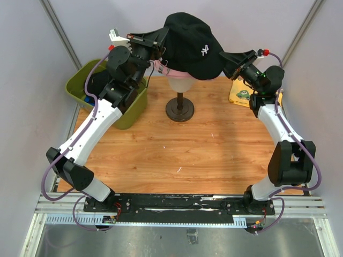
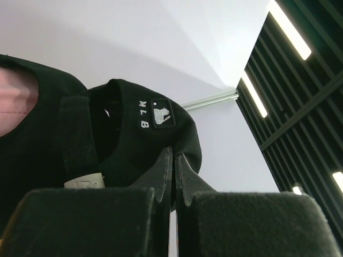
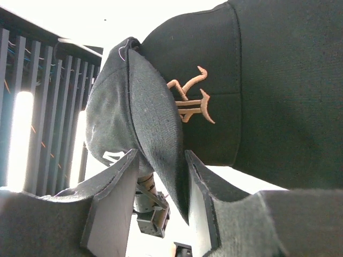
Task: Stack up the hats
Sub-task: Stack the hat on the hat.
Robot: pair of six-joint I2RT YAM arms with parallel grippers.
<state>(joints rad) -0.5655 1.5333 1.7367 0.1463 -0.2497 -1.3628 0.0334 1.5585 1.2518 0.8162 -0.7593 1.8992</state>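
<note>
1. Black cap (image 1: 190, 45) hangs over the mannequin head (image 1: 179, 84), just above the pink cap (image 1: 170, 71) seated on it. Crown not yet down.
2. My left gripper (image 2: 172, 155): jaws pressed together, pinching the black cap's rear edge below the MLB tag (image 2: 153, 115).
3. My right gripper (image 3: 161, 155): jaws spread either side of the brim (image 3: 155, 107). Daylight shows beside one pad, so the hold looks loose.
4. My judgement: lower both ends level, centre crown over pink, line the brims up, free the rear last.
</note>
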